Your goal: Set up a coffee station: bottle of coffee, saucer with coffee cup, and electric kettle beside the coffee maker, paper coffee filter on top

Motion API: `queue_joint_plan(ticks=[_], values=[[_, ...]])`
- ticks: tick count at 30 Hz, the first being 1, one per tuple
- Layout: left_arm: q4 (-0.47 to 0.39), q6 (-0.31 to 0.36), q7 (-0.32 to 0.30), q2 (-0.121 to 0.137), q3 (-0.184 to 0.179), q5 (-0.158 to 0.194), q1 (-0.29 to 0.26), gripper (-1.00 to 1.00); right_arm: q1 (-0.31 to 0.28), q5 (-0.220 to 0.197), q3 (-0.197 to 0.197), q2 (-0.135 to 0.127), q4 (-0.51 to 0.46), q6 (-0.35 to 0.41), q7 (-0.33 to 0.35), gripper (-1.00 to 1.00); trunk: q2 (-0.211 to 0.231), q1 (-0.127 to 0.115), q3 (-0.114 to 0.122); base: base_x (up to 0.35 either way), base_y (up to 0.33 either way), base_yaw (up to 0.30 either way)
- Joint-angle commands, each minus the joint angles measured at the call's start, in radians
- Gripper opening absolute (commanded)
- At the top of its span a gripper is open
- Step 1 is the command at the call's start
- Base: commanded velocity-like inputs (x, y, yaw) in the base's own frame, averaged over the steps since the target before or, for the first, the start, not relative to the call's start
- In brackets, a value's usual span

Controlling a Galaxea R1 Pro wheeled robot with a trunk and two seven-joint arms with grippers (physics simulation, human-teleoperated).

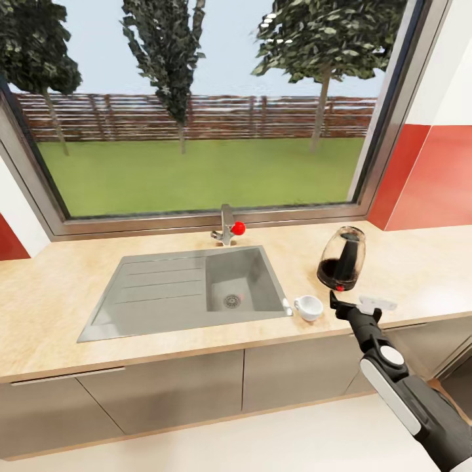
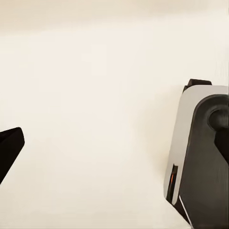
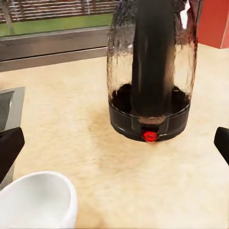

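The electric kettle (image 1: 342, 259) stands on the table (image 1: 59, 295), to the right of the steel sink (image 1: 190, 288) and in front of the window's right corner. In the head view it is small and dark, and its base blends into the glass. The right wrist view gives it close: a rounded clear-glass body (image 3: 151, 71) with dark reflections, a black handle running down its front, a black base and a red switch low in the middle. Its top is cut off by the frame edge there.

The coffee cup (image 1: 308, 307), small and white, sits on the table just left of and nearer than the kettle, close to the sink's right corner; in the right wrist view only part of its rim and bowl (image 3: 40, 200) is visible at the frame corner, and its handle cannot be made out.

The right gripper (image 1: 354, 303) hovers at the table's front edge just before the kettle, fingers spread wide and holding nothing; each black fingertip (image 3: 9, 148) is cropped at the picture's side.

The left wrist view faces a plain cream surface with part of the robot's white and dark body; two dark fingertips poke in, one at each side, spread wide.
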Motion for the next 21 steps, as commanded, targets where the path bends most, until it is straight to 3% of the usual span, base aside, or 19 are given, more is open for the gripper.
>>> queue_joint_plan(ticks=[1, 15, 21], values=[[0.004, -0.004, 0.0, 0.0, 0.005, -0.001, -0.001, 1.0, -0.001, -0.006, 0.004, -0.001, -0.001, -0.001, -0.007, 1.0, -0.002, 0.001, -0.002, 0.0, 0.0, 0.0], [0.043, 0.02, 0.007, -0.005, 0.006, -0.001, 0.029, 1.0, -0.001, 0.0, 0.005, 0.016, 0.011, 0.0, -0.01, 1.0, -0.002, 0.001, -0.002, 0.007, 0.0, 0.0], [0.057, 0.021, 0.006, -0.007, 0.006, 0.0, 0.03, 1.0, -0.001, 0.0, 0.005, 0.015, 0.011, 0.0, -0.01, 1.0, -0.002, 0.001, -0.002, 0.2, -0.127, 0.0]])
